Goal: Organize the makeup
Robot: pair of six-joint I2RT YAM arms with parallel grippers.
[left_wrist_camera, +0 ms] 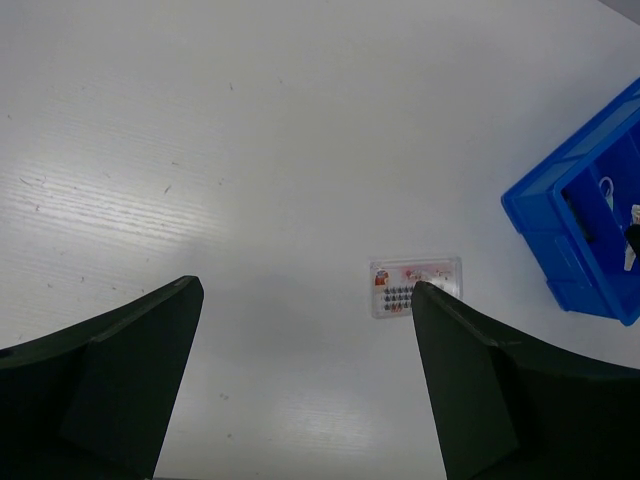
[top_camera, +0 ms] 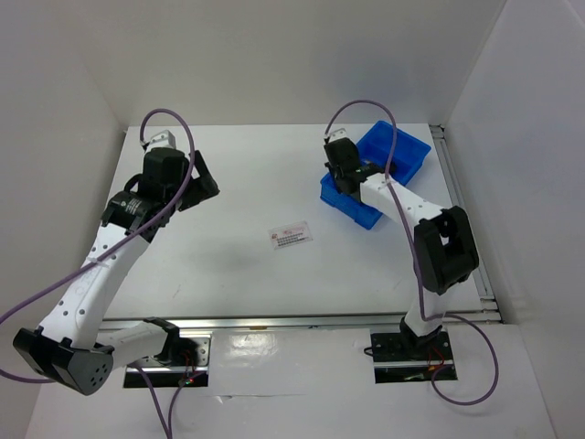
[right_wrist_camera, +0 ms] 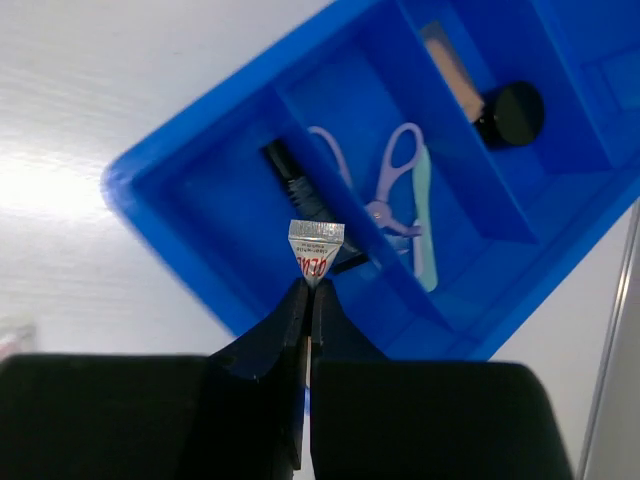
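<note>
My right gripper (right_wrist_camera: 309, 290) is shut on a small white red-printed sachet (right_wrist_camera: 316, 248) and holds it above the blue divided bin (right_wrist_camera: 180, 215). In the bin lie a slim black tube (right_wrist_camera: 296, 188), a pair of lavender scissors and a tan cylinder with black cap (right_wrist_camera: 508, 113). A second flat white packet with red print (top_camera: 290, 234) lies on the table's middle; it also shows in the left wrist view (left_wrist_camera: 415, 286). My left gripper (left_wrist_camera: 305, 290) is open and empty, above the table left of that packet. The tiny black cube is not in view.
The bin (top_camera: 403, 152) stands at the table's back right, with my right gripper (top_camera: 345, 176) over its left part. My left gripper (top_camera: 203, 183) is at the back left. A metal rail (top_camera: 466, 219) runs along the table's right edge. White walls enclose the table.
</note>
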